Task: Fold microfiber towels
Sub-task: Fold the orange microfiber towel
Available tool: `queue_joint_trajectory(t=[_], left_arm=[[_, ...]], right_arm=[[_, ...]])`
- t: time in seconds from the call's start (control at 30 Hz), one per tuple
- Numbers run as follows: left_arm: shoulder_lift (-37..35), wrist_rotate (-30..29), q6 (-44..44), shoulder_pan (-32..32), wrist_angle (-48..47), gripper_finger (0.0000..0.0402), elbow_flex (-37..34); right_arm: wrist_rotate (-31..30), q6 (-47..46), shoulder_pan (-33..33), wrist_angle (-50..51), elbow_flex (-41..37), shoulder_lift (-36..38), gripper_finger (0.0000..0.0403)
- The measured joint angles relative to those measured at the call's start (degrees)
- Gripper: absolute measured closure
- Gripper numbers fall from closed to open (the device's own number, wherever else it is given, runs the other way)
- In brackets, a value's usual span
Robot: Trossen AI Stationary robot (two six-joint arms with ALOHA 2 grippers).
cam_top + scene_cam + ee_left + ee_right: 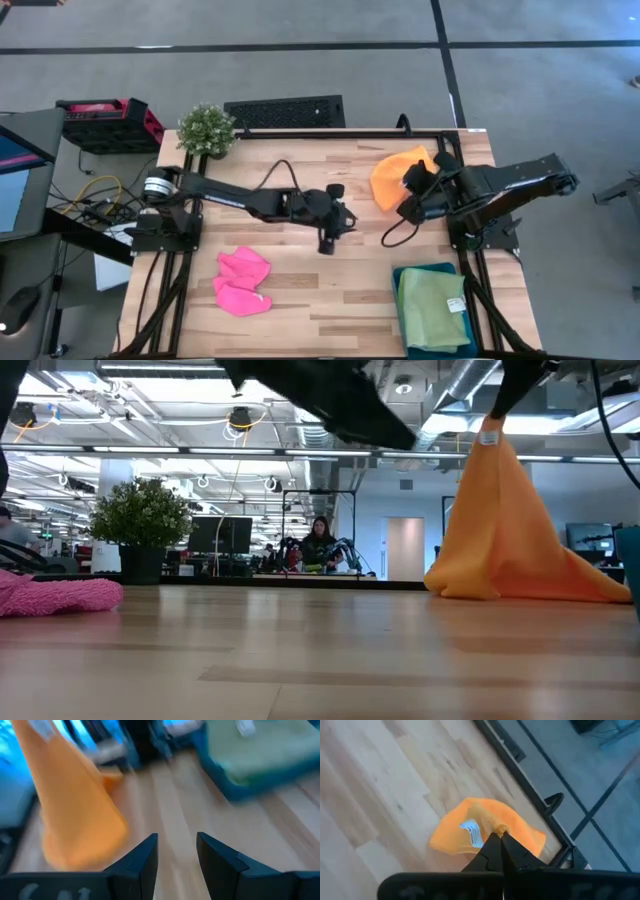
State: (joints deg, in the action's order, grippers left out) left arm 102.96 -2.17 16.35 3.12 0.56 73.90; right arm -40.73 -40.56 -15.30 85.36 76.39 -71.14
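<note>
The right gripper (pixel 499 837), pinched shut on a corner of the soft orange microfiber towel (pixel 392 176), hangs it tent-like at the table's far right, with the empty, parted left gripper (pixel 176 851) just to its left.

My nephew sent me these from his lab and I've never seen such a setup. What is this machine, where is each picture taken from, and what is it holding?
It is a robot with two dark arms at a wooden table, each ending in two fingers. One picture looks straight down, one looks level across the tabletop, and two come from cameras on the wrists. The right gripper is shut on the orange towel, lifting it by one corner so it hangs like a tent with its bottom edge on the table. The left gripper is open and empty over the middle of the table. A hot pink towel lies crumpled near the front. A light green towel lies in a teal tray. A small potted plant stands at the back corner.
</note>
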Motion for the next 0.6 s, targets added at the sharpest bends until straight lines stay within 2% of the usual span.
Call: queue_joint_trajectory(t=[0.07,0.3,0.43,0.6], left_arm=[[2.99,-3.25,0.43,0.45,7.13,0.0274,-0.82],[15.26,-20.63,2.06,2.04,30.20,0.0274,1.56],[21.93,-21.48,-2.13,2.24,41.50,0.0274,6.39],[31.72,-23.14,-2.42,2.37,43.39,0.0274,15.04]], right_arm=[[-1.42,0.00,0.41,-0.78,-0.07,0.77,0.0400],[-4.48,0.48,2.64,-2.76,-0.08,1.78,0.0400],[-5.20,0.51,3.77,-2.86,-0.04,1.62,0.0399],[-5.82,0.57,3.92,-3.22,-0.04,1.45,0.0398]])
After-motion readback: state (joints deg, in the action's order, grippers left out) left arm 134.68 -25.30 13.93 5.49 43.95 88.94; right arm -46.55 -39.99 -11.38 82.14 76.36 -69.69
